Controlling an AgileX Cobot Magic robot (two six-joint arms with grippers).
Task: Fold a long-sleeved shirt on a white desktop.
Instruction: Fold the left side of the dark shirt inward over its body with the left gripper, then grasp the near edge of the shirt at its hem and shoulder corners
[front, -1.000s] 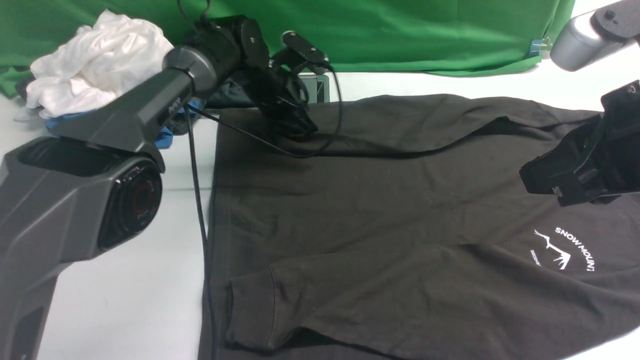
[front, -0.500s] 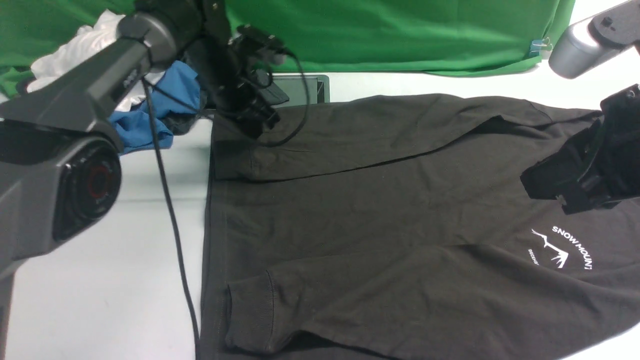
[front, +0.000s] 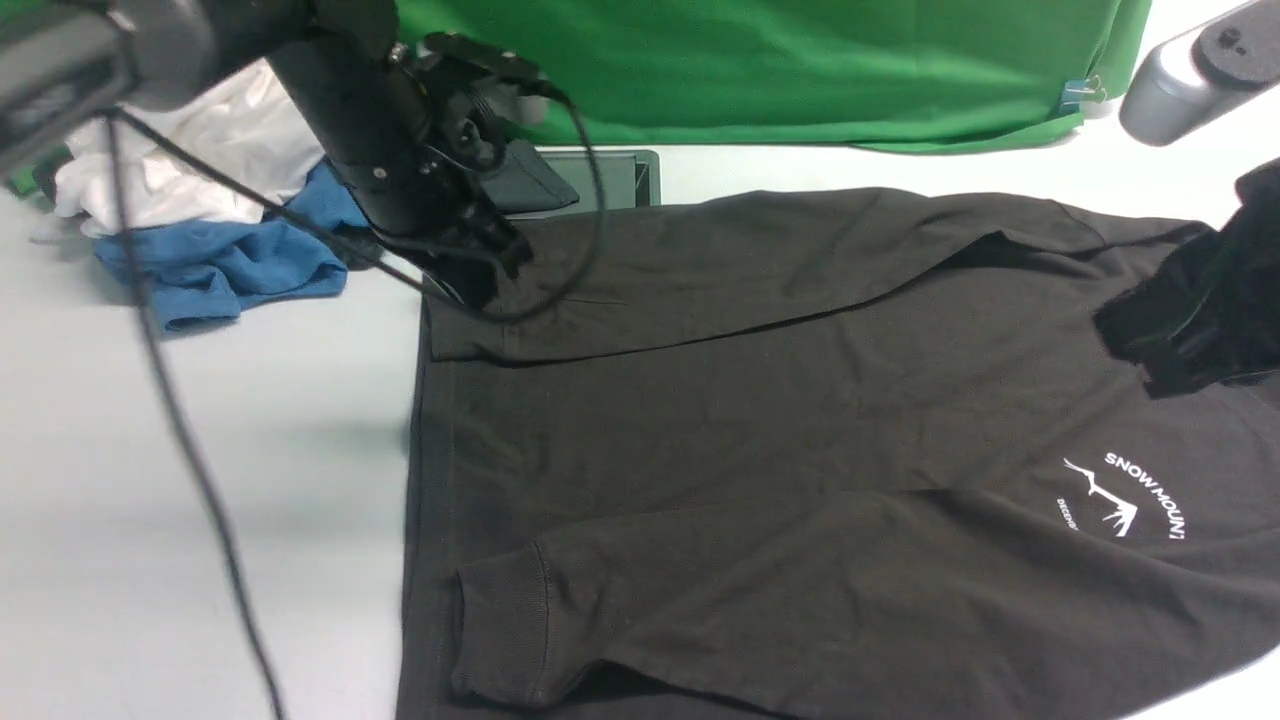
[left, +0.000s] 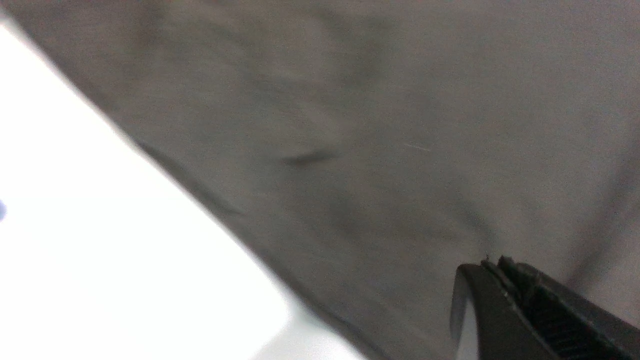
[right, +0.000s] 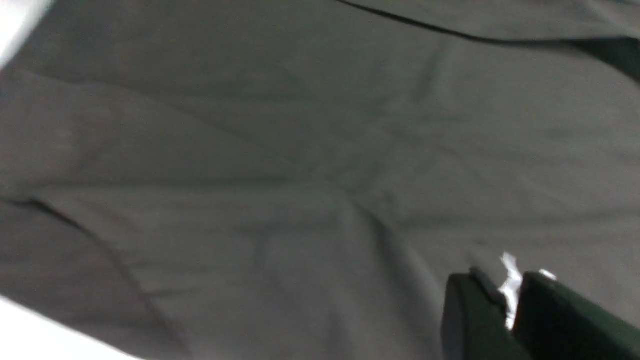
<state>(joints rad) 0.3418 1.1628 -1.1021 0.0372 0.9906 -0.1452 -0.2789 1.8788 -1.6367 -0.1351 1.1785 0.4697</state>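
Observation:
The long-sleeved shirt (front: 760, 400) lies flat on the white desktop (front: 200, 450), both sleeves folded across its body and the white mountain logo (front: 1125, 495) facing up at the right. My left gripper (front: 475, 285) is shut and empty, well above the far sleeve's cuff at the shirt's far left corner. Its wrist view shows the shut tips (left: 492, 262) over dark cloth (left: 350, 125) beside the desktop (left: 100, 250). My right gripper (front: 1135, 345) hovers over the chest near the right edge. Its jaws (right: 507, 282) stand a narrow gap apart over flat cloth (right: 300, 150), holding nothing.
White garments (front: 200, 150) and a blue one (front: 230, 265) are heaped at the far left. A metal-framed panel (front: 610, 175) and a dark grey cloth (front: 530, 185) sit behind the shirt, below the green backdrop (front: 800, 60). The left arm's cable (front: 180, 420) hangs over the desktop.
My left arm swung left and up, its gripper lifting off the far sleeve to above the shirt's left corner; that sleeve now lies flatter. My right gripper drew back toward the right edge.

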